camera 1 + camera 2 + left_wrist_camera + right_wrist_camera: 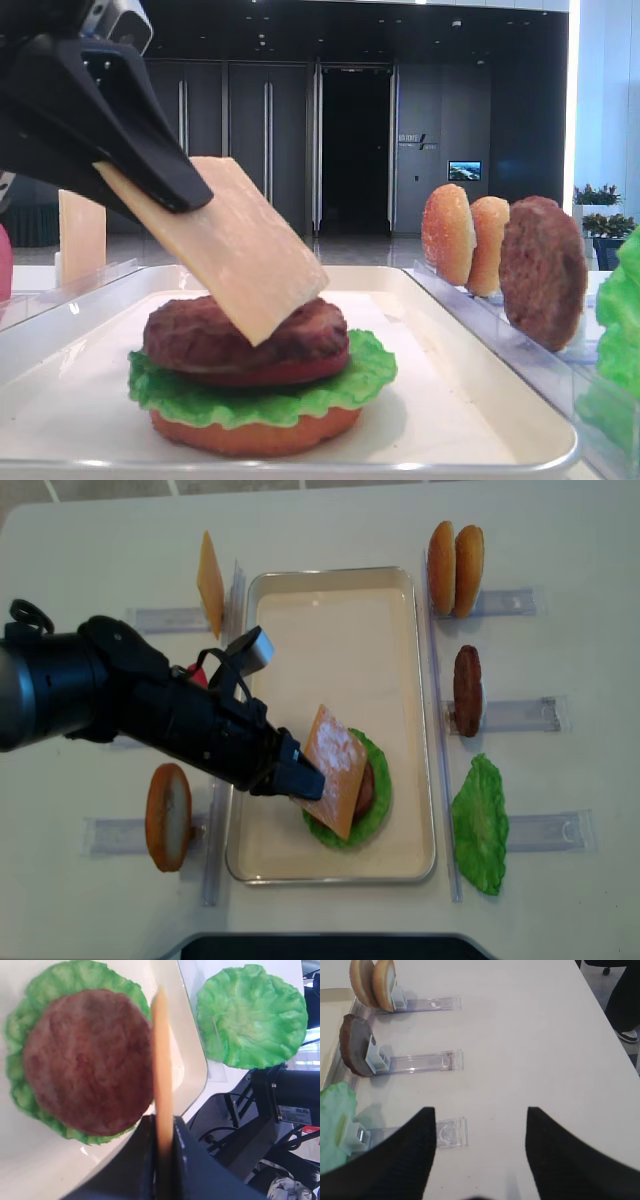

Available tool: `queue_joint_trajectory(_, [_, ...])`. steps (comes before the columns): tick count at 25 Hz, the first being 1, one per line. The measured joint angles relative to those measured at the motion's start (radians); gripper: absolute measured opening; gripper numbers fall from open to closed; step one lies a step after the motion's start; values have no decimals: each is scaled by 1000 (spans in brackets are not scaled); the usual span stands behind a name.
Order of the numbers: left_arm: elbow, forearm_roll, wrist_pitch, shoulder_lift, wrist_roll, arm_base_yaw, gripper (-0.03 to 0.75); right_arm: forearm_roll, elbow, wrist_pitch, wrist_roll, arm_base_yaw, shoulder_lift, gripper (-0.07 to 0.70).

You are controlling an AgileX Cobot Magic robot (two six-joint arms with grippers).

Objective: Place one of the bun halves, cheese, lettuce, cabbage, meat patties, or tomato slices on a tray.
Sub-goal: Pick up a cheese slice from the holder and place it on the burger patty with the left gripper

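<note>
A pale yellow-orange cheese slice [245,255] is pinched by one edge between the shut jaws of the left gripper [298,778] and is held steeply tilted, its free corner pointing down and forward from the jaws onto the meat patty [245,335] of the stack below. The slice is thin, flat, smooth and square; from the left wrist view it appears edge-on as a narrow strip. The patty beneath is a thick, dark-brown, grainy disc, seated on a red tomato slice [290,373], a ruffled green lettuce leaf [260,397] and an orange bun half [255,435], all on the glossy cream tray [470,420]. The step is judged best completed by levelling the slice over the patty's centre before release, so that it is laid flat rather than slid off. The right gripper [480,1155] is held spread over bare table, well away from the stack.
</note>
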Motion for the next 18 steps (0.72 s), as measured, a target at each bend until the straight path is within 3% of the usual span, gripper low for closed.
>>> queue_joint_trajectory(8, [0, 1, -17, 15, 61, -5, 36, 0, 0, 0, 0, 0, 0, 411])
queue_joint_trajectory(14, [0, -98, 40, 15, 221, -25, 36, 0, 0, 0, 0, 0, 0, 411])
queue_joint_trajectory(18, [0, -116, 40, 15, 254, -26, 36, 0, 0, 0, 0, 0, 0, 411])
